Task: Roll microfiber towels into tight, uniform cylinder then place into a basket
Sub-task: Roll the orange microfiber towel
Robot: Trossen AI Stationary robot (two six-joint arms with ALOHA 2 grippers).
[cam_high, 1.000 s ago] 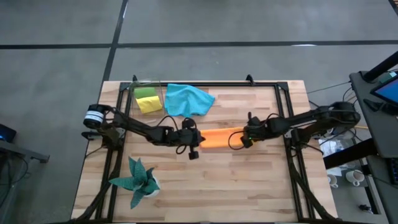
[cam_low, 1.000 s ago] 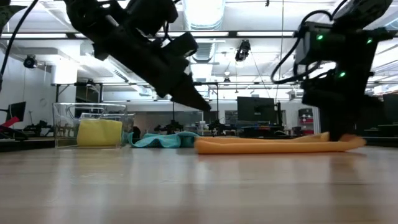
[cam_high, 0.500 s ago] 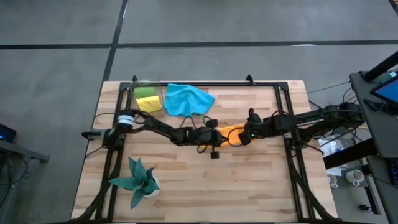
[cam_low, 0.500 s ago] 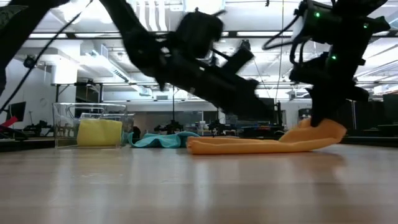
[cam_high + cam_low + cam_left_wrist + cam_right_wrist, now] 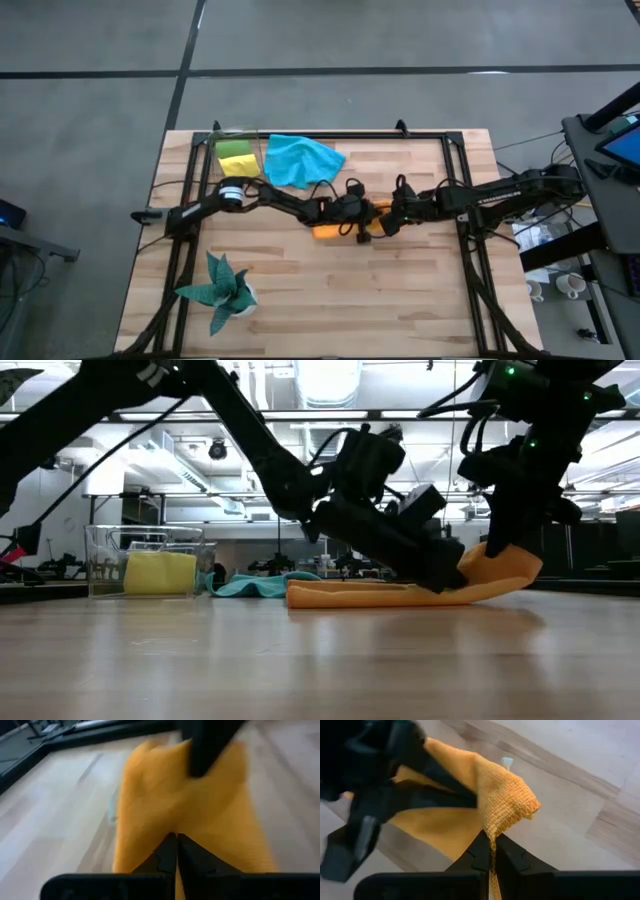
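Pinching orange towel [image 5: 505, 802] — right claw [image 5: 490, 851] closed | left claw [image 5: 176, 851] closed — resting on it

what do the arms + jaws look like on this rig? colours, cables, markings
Both arms are dark, near-black, jointed links. The left arm has a white band with a dark mark near its shoulder end. The right arm carries looped black cables and small green lights. Left gripper and right gripper have matte black jaws tapering to narrow tips.

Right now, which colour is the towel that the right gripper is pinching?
Orange. The towel shows best in the right wrist view, pinched in the right gripper.
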